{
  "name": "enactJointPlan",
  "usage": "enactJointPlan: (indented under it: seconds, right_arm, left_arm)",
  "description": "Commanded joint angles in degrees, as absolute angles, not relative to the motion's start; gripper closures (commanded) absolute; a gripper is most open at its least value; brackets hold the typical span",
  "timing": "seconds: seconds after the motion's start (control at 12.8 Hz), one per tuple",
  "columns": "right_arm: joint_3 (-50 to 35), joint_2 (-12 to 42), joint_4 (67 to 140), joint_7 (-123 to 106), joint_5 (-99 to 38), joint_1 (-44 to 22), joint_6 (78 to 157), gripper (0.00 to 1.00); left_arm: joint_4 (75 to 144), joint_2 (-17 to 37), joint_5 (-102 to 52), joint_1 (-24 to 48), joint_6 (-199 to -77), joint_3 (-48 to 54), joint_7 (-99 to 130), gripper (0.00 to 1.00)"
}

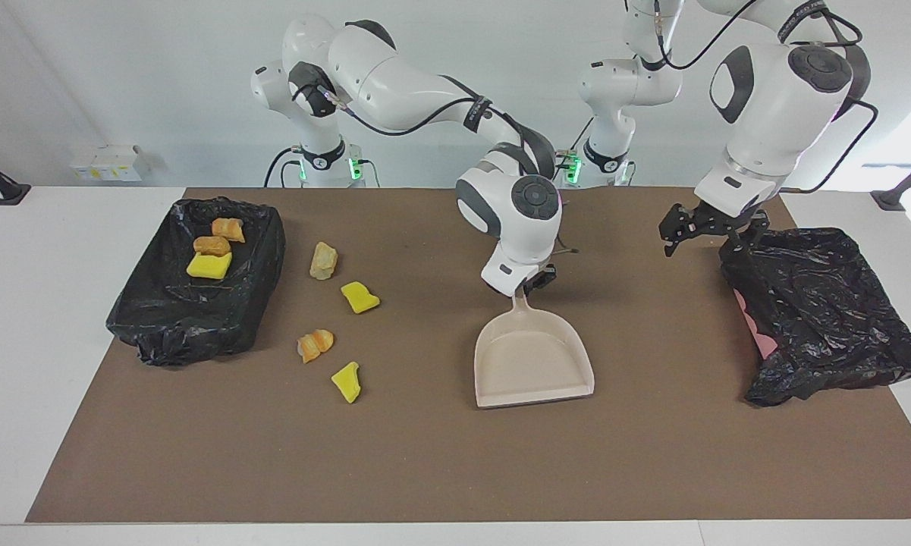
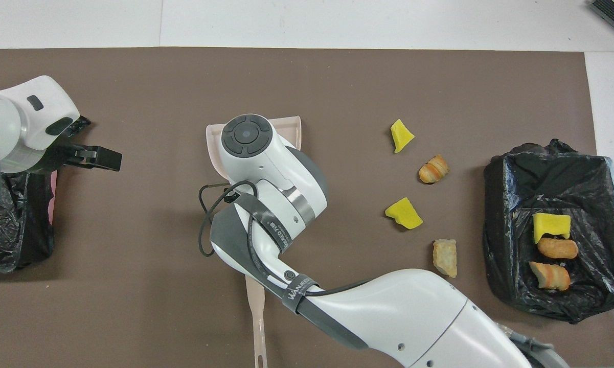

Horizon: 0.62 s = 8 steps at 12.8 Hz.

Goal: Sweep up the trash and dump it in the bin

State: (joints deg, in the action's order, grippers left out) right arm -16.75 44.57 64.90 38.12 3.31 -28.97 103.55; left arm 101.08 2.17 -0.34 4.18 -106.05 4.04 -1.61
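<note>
Four bits of trash lie on the brown mat: a tan lump [image 1: 323, 260] [image 2: 445, 257], a yellow chunk [image 1: 359, 297] [image 2: 404, 213], an orange lump [image 1: 315, 345] [image 2: 433, 168] and a yellow chunk [image 1: 347, 381] [image 2: 401, 135]. Three more bits [image 1: 211, 254] [image 2: 552, 248] lie in the black-bagged bin [image 1: 190, 326] [image 2: 501, 204] at the right arm's end. My right gripper [image 1: 531, 288] is shut on the handle of the beige dustpan [image 1: 531, 356] [image 2: 213, 148], which rests mid-mat. My left gripper [image 1: 679, 231] [image 2: 102, 158] hangs beside the other black bag. No brush bristles show.
A second black-bagged container [image 1: 827, 303] [image 2: 10, 230] with pink showing at its edge sits at the left arm's end. A thin beige handle [image 2: 256, 317] pokes out from under the right arm, nearer to the robots than the dustpan. White table surrounds the mat.
</note>
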Motion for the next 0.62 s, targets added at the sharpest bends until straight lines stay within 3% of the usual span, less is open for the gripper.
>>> enactJointPlan:
  seconds: [0.0,0.16,0.23,0.39,0.47,0.55]
  right_arm:
    - [-16.6,43.5,66.2,39.5,2.4,-27.8,104.6,0.66]
    - [-16.5,42.8,66.4,39.6,2.5,-28.0,104.5,0.48]
    - [-16.6,41.6,66.7,39.6,2.5,-27.3,104.3,0.26]
    - [-16.7,38.1,70.0,39.6,1.8,-26.9,104.1,0.17]
    - [-16.7,35.4,72.8,39.7,1.8,-27.2,103.7,0.04]
    - [-16.7,32.7,76.2,38.9,1.8,-27.2,103.6,0.0]
  left_arm:
    - [101.1,4.1,-2.0,4.7,-110.0,3.3,-1.1,0.0]
    - [100.9,6.3,-2.1,4.7,-112.6,3.3,-1.1,0.0]
    - [100.9,7.0,-2.1,4.9,-113.9,3.3,-1.0,0.0]
    - [100.9,9.8,-2.1,5.5,-117.1,3.3,1.1,0.0]
    - [100.8,11.1,-2.1,5.9,-118.4,3.3,2.3,0.0]
    - [100.9,11.8,-2.1,6.9,-119.6,3.3,2.9,0.0]
